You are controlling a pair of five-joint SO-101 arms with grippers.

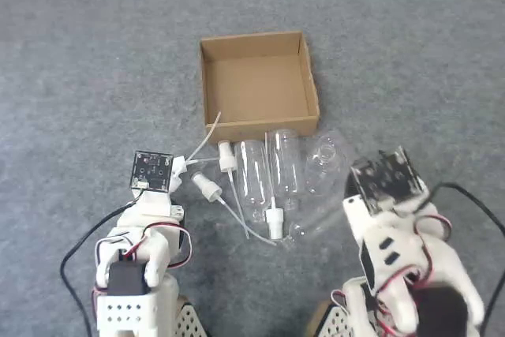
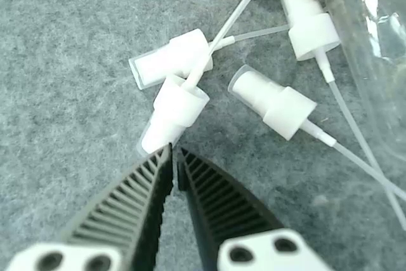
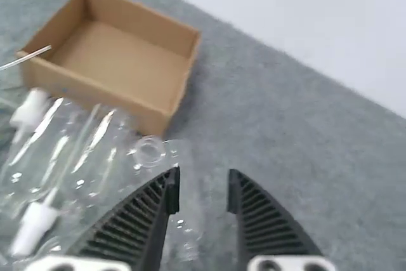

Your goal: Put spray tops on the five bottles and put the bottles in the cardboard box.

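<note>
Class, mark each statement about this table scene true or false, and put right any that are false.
1. The cardboard box has no bottles in it. True.
2. The clear bottles stand upright. False: they lie on their sides next to the box.
3. The right gripper is open. True.
4. The left gripper holds a spray top. False: it grips nothing; a loose spray top lies just beyond its tips.
5. In the high view, the box sits farther from the arms than the bottles do. True.
</note>
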